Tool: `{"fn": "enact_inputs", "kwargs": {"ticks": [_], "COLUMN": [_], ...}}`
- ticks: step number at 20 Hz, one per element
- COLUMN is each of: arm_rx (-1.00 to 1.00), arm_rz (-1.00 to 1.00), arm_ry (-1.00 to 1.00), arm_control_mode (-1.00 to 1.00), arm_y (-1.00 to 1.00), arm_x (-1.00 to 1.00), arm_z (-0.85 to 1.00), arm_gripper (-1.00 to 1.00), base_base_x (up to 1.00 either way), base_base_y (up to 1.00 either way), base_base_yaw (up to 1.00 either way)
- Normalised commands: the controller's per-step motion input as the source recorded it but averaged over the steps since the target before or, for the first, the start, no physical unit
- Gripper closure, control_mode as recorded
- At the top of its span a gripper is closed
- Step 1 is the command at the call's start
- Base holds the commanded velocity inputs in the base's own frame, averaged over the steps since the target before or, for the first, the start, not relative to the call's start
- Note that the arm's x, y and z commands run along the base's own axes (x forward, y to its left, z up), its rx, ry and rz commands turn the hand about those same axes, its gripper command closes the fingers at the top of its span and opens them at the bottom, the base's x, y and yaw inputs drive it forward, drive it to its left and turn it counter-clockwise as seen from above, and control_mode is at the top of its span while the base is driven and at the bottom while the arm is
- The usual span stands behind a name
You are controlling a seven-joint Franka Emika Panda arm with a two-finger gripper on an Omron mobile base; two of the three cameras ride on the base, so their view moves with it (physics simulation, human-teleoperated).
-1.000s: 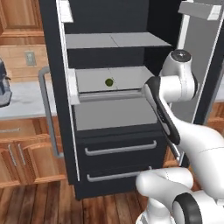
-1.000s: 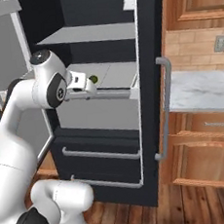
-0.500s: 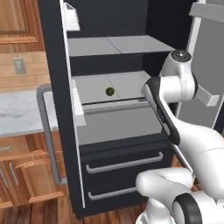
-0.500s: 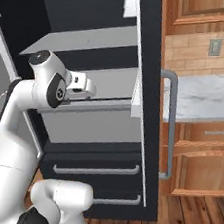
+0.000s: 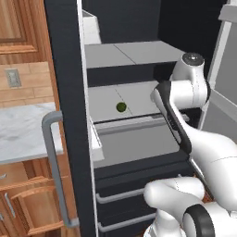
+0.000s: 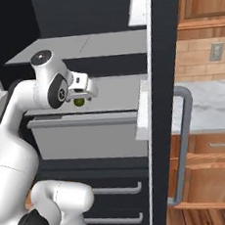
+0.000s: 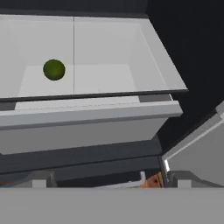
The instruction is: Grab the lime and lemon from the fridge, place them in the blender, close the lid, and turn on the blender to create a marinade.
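Inside the tall black fridge (image 5: 69,92), whose doors stand open, one small dark green round lime (image 5: 121,107) lies alone on the pale grey floor of a middle compartment, toward the front and well apart from the side walls; it is the single fruit to be seen. Two pale grey shelves (image 5: 134,53) show, one above the other, the upper one bare, and the lime's level sits over one wide pale grey drawer front (image 5: 134,139). Below that come two black drawers, each with one grey bar pull (image 5: 120,196), so two pulls in all. On the near door edge hangs one long grey bar handle (image 5: 53,166), and one white door bin (image 6: 137,6) shows high up on the door in the right base view. One white robot arm with dark joints (image 5: 185,92) reaches up in front of the compartment; in the right base view its pincer (image 6: 85,90) is level with the lime and just in front of it, hiding part of the fruit, though I cannot tell from that angle whether they touch. From the hand view the lime (image 7: 54,69) lies well ahead in the white compartment, apart from the fingers, so the pincer is spread wide and holds nothing. Beside the fridge, one marble-topped counter (image 5: 23,134) runs over wooden cupboards (image 5: 28,203), with one grey wall socket (image 5: 12,77) on the tiled wall above it.
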Motion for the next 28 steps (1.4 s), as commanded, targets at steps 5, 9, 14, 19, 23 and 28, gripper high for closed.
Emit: {"fn": "enact_inputs", "kwargs": {"ticks": [5,9,14,19,23,28], "arm_rx": [0.00,0.00,0.00,0.00,0.00,0.00], "arm_rz": [0.00,0.00,0.00,0.02,0.03,0.01], "arm_ry": [0.00,0.00,0.00,-0.01,-0.07,-0.02], "arm_control_mode": [1.00,1.00,-1.00,-1.00,-1.00,-1.00], "arm_y": [0.00,0.00,0.00,0.06,0.28,0.66], "arm_x": [0.00,0.00,0.05,0.02,0.00,0.01], "arm_z": [0.00,0.00,-0.16,-0.34,-0.27,-0.33], "arm_gripper": [-1.00,-1.00,-1.00,-1.00,-1.00,-1.00], "base_base_x": [0.51,0.49,0.11,0.00,0.00,0.00], "base_base_y": [0.38,0.27,0.02,0.00,0.00,0.00], "base_base_yaw": [-0.09,-0.07,0.00,0.00,0.00,0.00]}}
